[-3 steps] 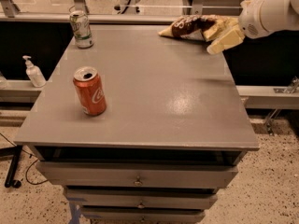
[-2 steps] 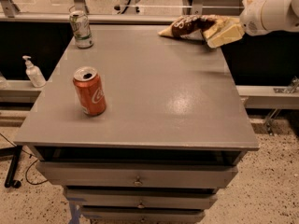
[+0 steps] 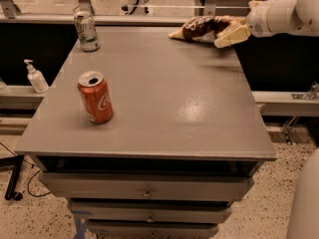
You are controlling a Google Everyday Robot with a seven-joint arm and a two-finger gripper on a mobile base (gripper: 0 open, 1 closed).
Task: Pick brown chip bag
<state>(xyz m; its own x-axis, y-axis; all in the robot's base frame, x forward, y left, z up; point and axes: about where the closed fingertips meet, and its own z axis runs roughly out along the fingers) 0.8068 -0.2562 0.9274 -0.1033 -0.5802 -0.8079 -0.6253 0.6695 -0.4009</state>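
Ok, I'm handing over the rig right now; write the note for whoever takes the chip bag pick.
The gripper: at the far right corner of the table, against the right end of the brown chip bag; open, not holding it.
Bag: lies along the far edge, apparently not lifted.
Under way: approach to the bag.
Left: close the gripper on the bag, lift.
Also: red can front left and green can far left, both well apart from it.

Grey flat-topped cabinet table point(image 3: 164, 98) carries three items. Orange-red soda can point(image 3: 94, 97): upright, near left edge. Green-and-white drink can point(image 3: 86, 31): upright, far left corner. Dark brown crinkled chip bag point(image 3: 199, 28): along far edge near right corner, cream-coloured gripper point(image 3: 229, 30) at its right end.
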